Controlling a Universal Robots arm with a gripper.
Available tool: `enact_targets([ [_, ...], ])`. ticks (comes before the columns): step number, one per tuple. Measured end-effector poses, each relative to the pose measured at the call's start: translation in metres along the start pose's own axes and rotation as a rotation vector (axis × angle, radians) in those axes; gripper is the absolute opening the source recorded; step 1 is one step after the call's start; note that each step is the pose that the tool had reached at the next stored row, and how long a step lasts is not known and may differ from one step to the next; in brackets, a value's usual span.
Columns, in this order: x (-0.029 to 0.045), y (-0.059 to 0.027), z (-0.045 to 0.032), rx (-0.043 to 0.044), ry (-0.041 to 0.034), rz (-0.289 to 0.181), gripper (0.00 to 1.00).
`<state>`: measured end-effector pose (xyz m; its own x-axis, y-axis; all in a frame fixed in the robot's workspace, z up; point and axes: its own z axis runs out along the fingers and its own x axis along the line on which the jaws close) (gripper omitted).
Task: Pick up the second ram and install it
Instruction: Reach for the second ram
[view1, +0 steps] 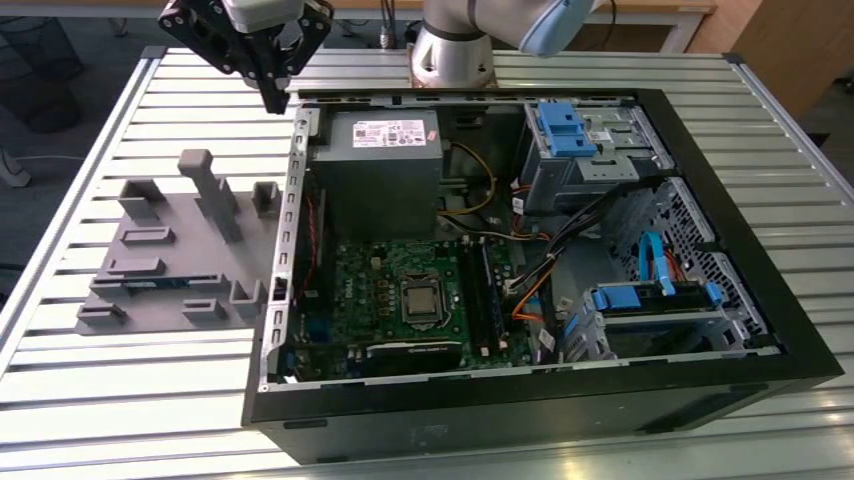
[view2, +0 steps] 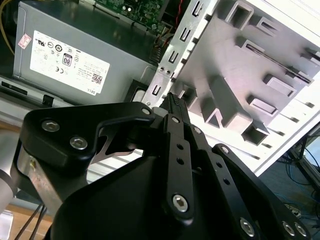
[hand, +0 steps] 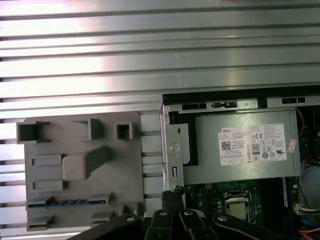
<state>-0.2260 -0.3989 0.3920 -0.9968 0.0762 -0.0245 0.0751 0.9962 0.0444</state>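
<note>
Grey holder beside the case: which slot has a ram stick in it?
The long one near the holder's end farthest from the gripper: the second ram shows blue in it, while the others show bare grey.

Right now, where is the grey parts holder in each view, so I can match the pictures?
Exterior view: grey parts holder on the slatted table, at the exterior view's left of the open case.
First wrist view: holder beside the case's metal edge, the second ram in one slot.
Second wrist view: holder beyond the tool.
Shared landmark: the power supply's white label.
</note>
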Motion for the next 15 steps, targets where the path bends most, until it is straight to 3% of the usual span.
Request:
enact_targets([
  [15, 0.0084, -0.0006, -0.0002, 0.0001, 0.0001, 0.000, 0.11],
])
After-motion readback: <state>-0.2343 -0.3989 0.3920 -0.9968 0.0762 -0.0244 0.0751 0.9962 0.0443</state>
